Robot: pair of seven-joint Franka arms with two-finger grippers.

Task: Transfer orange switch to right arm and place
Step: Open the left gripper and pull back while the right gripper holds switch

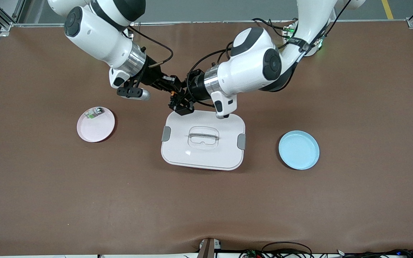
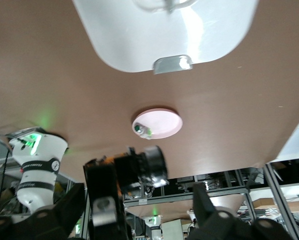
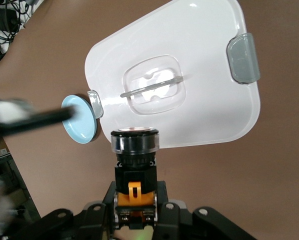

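While the two arms meet above the white container lid's (image 1: 203, 141) twelve o'clock edge, the right end effector (image 3: 134, 212) is clamped on the orange switch (image 3: 134, 165). The left end effector (image 2: 154, 210) stands with its fingers apart around it. At the lid's nine o'clock a pink plate (image 1: 95, 124) carries a small white-and-green component (image 1: 93, 112); at three o'clock, on the brown bench (image 1: 206, 208), lies a blue plate (image 1: 298, 149).

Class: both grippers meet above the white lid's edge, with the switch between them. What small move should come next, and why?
Probably the left gripper should back away from the switch. Its fingers stand open, while the right gripper is shut on the switch's orange block, so the handover looks done. Once clear, the right arm can carry it off over the lid.
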